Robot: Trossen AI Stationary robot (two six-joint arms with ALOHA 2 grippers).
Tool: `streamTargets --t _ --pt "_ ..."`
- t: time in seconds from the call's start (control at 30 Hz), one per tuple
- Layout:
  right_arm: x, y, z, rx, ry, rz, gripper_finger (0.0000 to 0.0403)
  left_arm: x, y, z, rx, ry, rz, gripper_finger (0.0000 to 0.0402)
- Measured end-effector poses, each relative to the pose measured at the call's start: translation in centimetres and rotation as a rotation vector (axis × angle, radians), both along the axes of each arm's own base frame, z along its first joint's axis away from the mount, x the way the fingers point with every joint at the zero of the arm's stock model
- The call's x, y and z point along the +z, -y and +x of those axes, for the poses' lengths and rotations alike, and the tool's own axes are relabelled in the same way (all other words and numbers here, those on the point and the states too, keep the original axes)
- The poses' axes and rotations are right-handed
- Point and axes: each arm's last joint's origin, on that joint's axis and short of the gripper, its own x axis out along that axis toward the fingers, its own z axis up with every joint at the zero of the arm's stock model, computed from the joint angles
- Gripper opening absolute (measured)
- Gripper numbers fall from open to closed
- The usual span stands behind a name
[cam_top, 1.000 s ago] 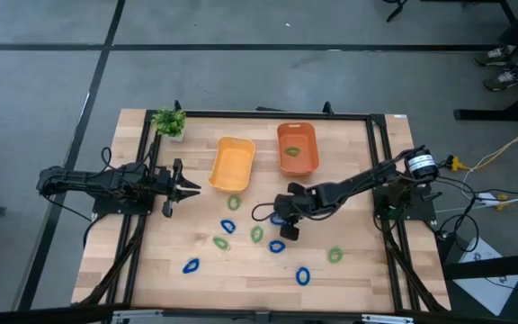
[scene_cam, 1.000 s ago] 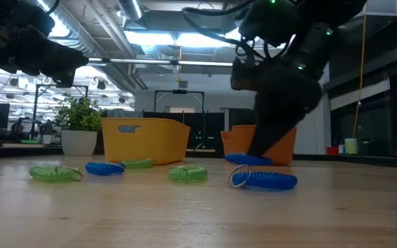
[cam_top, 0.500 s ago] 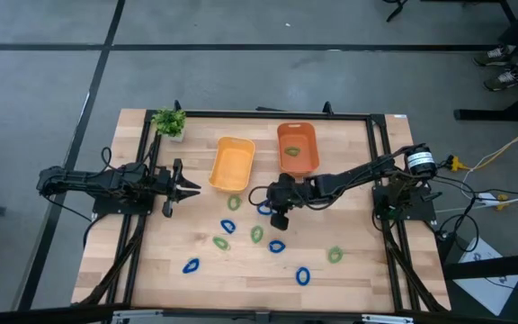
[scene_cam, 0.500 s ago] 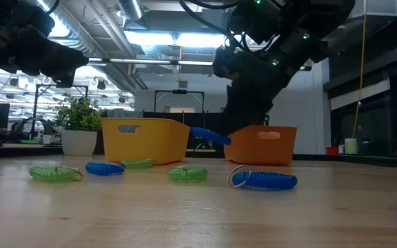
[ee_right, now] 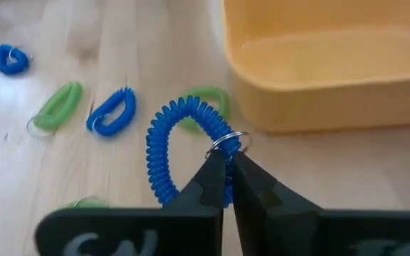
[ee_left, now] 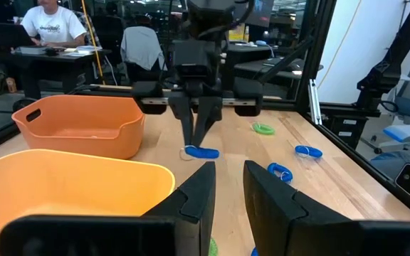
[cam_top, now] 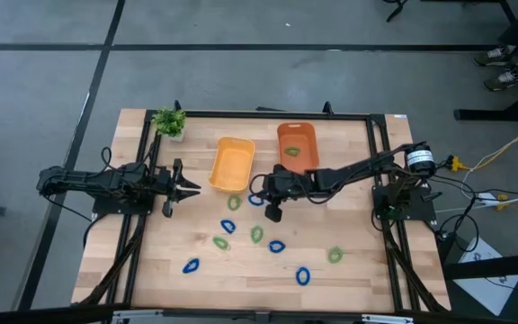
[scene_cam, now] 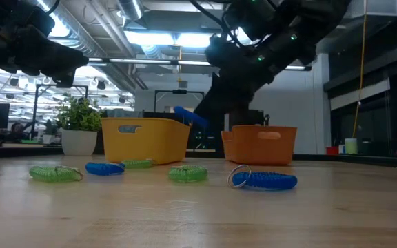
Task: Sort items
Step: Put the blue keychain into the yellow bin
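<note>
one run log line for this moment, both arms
right claw: shut on blue ring, lifted near yellow bin | left claw: waiting at left, empty | rings on table: unsorted

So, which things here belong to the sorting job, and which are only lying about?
Belong to the job:
- small blue and green coiled oval rings
- blue coiled ring held by the right gripper
- yellow plastic bin
- orange plastic bin

Only lying about:
- small leafy green plant
</note>
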Motion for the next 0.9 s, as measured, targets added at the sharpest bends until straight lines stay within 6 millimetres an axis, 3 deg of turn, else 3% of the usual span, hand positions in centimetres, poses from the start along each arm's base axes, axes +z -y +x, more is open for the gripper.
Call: streamTargets --t 0.53,0.9 --pt "2.2 4.0 1.0 -0.077 0.251 -0.069 0.0016 0.0 0.0 0.0 0.0 0.0 0.0 0.007" --pt "4.1 5.5 1.3 -0.082 0.437 -0.14 0.0016 0.0 0.0 0.0 0.0 0.0 0.0 0.007"
